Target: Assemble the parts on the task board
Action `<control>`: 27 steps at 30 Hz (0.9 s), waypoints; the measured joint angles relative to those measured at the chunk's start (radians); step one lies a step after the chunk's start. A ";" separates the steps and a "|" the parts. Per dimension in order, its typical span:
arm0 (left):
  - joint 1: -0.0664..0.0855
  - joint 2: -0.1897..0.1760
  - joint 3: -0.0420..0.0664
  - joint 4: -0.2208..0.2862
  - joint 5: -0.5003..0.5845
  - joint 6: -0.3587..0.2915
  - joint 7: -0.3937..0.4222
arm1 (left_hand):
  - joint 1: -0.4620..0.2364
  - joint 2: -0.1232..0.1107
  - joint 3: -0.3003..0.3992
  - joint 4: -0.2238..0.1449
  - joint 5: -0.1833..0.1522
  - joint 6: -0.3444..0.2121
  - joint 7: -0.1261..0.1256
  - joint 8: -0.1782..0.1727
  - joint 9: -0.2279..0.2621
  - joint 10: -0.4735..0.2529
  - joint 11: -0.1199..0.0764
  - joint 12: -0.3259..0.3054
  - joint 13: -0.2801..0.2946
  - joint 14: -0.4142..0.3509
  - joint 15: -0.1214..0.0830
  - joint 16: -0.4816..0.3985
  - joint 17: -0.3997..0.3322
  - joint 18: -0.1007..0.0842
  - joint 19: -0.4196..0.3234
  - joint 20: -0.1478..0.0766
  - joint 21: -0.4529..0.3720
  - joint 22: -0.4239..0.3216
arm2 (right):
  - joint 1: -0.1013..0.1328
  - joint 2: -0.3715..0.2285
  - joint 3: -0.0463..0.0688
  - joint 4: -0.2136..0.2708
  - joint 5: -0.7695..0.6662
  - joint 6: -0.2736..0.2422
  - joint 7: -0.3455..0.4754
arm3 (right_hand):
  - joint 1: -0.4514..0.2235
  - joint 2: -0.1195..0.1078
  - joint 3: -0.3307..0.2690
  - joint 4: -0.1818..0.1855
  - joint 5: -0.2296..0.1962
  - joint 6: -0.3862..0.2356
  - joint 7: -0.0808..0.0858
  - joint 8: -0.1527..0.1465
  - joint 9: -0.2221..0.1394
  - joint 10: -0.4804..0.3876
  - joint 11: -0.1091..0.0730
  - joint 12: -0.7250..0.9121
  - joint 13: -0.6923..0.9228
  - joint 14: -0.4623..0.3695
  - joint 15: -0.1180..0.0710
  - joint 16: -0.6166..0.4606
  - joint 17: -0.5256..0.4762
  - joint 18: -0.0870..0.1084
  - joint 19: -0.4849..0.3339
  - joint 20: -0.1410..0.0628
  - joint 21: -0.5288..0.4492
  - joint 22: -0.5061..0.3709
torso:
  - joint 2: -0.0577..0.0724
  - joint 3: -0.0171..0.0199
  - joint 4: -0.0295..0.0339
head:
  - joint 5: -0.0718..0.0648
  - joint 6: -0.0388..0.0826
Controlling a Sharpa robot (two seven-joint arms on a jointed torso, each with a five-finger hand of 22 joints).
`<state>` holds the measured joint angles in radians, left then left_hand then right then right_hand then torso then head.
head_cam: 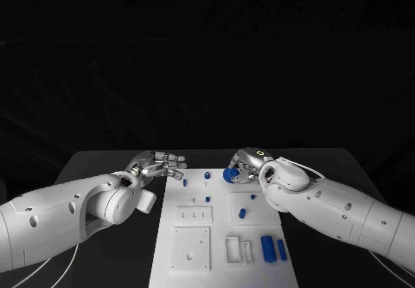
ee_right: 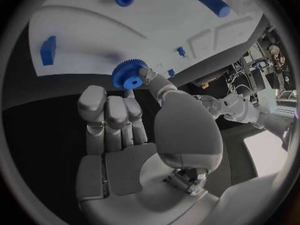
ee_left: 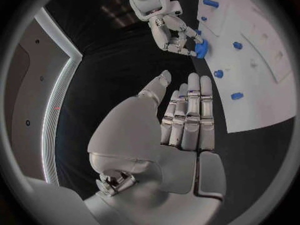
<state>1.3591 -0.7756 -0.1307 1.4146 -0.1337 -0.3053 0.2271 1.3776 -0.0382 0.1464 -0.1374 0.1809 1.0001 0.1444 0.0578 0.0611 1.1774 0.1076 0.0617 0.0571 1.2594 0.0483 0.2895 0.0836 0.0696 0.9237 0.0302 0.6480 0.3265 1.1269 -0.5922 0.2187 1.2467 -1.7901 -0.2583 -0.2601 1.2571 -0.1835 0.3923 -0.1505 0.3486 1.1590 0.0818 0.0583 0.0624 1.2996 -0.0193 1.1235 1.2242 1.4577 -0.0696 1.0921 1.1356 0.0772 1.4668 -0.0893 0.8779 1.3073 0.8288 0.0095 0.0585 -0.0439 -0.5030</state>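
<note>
The right hand [head_cam: 252, 167] pinches a blue gear [ee_right: 130, 74] between thumb and fingers, holding it above the far end of the task board [head_cam: 173, 264] — the free pegs [head_cam: 207, 176] lie just to its left. The left hand [head_cam: 158, 164] (fingers extended, holding nothing) hovers beside the board's far-left corner, so the gear's placement likely falls to the right.

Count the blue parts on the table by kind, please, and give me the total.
blue gear, pinched by the right hand: 1
long cylinders: 2
small pieces on the task board: 5
Total: 8
</note>
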 measured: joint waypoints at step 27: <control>0.000 0.018 0.000 -0.001 0.000 0.000 -0.001 | 0.000 0.000 0.004 -0.004 0.000 -0.004 0.004 0.000 0.000 0.000 0.000 0.000 0.000 0.000 0.000 0.000 -0.001 0.000 -0.004 0.004 0.016 -0.006 | 0.000 0.180 -0.060 -0.043 -0.090 -0.049 -0.039 | 0.000 -0.005 0.010 0.010 -0.012 0.002 -0.003 0.000 -0.001 0.002 0.002 -0.001 -0.002 0.000 0.000 0.000 -0.005 0.000 0.000 0.000 0.000 0.001 | 0.003 0.0000 0.0065 | 0.008 -0.001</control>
<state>1.3593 -0.7581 -0.1306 1.4140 -0.1339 -0.3052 0.2262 1.3776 -0.0382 0.1505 -0.1415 0.1809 0.9966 0.1479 0.0578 0.0610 1.1774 0.1077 0.0617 0.0571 1.2593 0.0483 0.2896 0.0827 0.0697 0.9201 0.0338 0.6636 0.3205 1.1273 -0.4125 0.1588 1.2037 -1.8806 -0.3076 -0.2989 1.2572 -0.1888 0.4025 -0.1402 0.3369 1.1614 0.0792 0.0588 0.0618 1.3011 -0.0177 1.1229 1.2225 1.4577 -0.0696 1.0920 1.1303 0.0771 1.4668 -0.0893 0.8776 1.3080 0.8323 0.0095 0.0650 -0.0361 -0.5038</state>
